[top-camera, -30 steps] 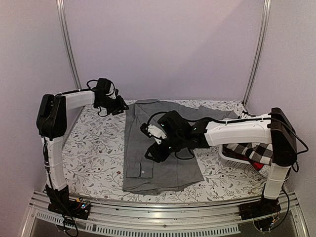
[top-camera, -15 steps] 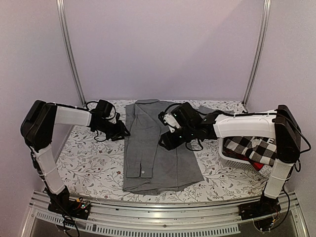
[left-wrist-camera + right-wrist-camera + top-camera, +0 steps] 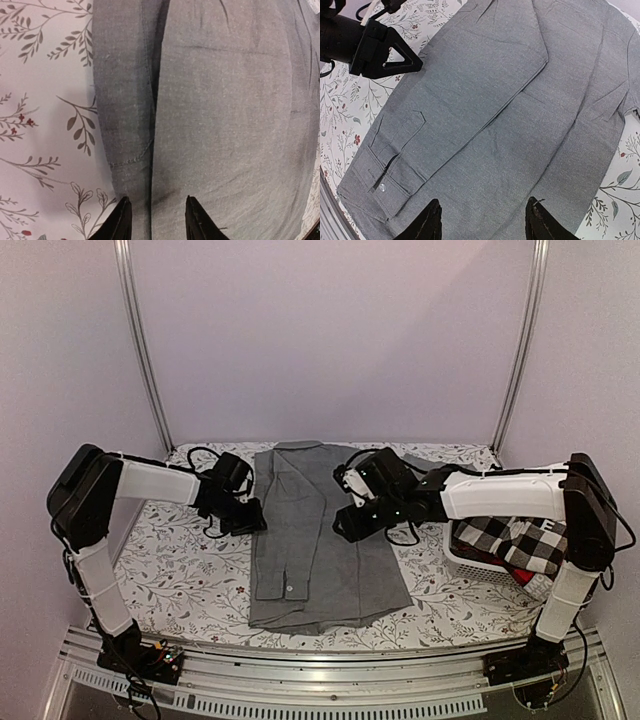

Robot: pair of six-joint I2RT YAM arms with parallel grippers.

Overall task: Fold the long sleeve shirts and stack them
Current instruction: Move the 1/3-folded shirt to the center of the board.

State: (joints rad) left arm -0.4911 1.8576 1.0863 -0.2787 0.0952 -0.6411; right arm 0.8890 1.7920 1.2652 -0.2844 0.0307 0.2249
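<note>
Grey long sleeve shirt point(image 3: 320, 550) lies flat on the table point(image 3: 180, 570), a cuffed sleeve folded across its body.
The left gripper point(image 3: 155, 216) hovers at the shirt's left edge and the right gripper point(image 3: 482, 220) over its right half. Each has its fingers spread with nothing between them, likely placed to pinch opposite sides for the next fold. Checked shirts point(image 3: 505, 538) sit in the white basket point(image 3: 462, 562) at the right.
</note>
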